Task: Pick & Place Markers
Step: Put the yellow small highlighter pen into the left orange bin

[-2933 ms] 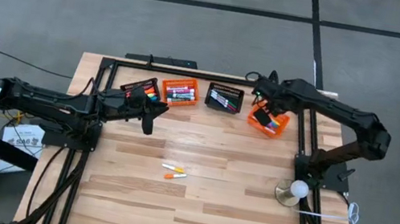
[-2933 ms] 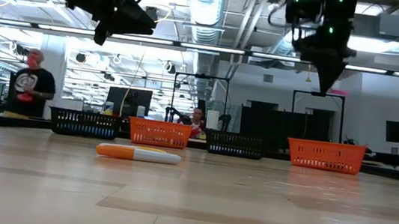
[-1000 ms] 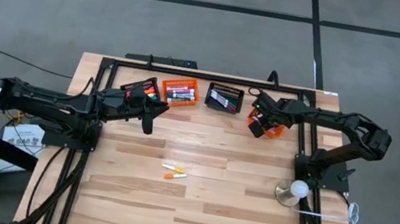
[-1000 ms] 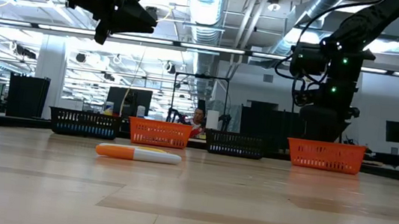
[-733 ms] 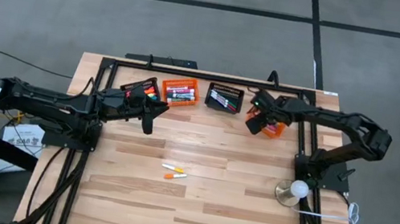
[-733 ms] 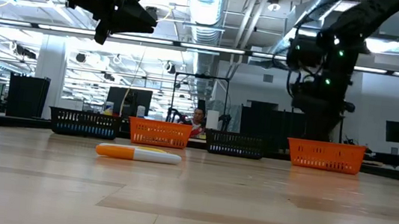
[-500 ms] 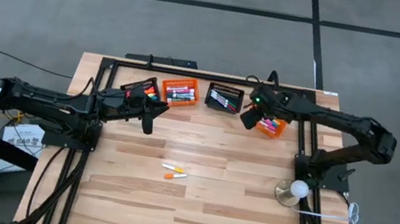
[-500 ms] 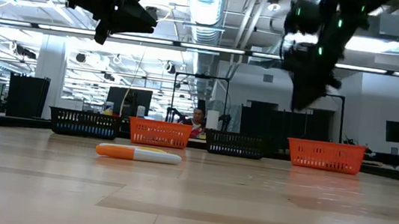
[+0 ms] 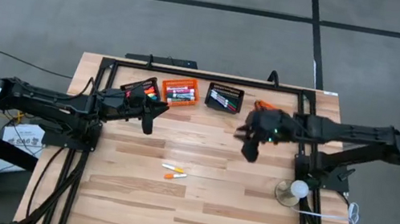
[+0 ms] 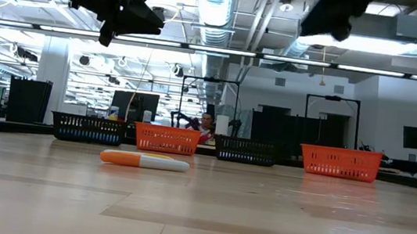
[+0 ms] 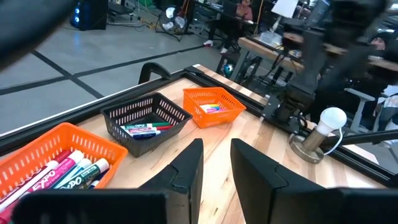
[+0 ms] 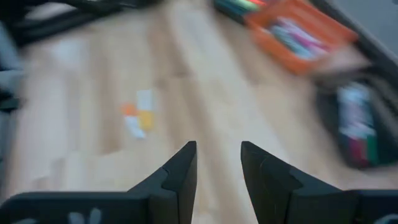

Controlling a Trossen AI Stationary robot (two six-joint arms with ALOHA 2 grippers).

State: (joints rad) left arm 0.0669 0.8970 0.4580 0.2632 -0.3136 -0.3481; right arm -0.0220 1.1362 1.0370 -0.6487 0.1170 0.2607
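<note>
Plank wood table (image 9: 208, 211); 2 markers (image 9: 174, 172); both pincers (image 12: 216, 163) parted, empty.

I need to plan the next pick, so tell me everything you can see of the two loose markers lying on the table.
The two loose markers lie flat on the bare wood near the table's middle, close together and roughly parallel, well clear of the baskets. Each is short and thin, with a white barrel; one cap is orange, the other yellow. From table height the nearer marker rests on its side, orange cap to the picture's left. Neither gripper touches them; the right gripper hangs above the table, its fingers apart and empty.
</note>
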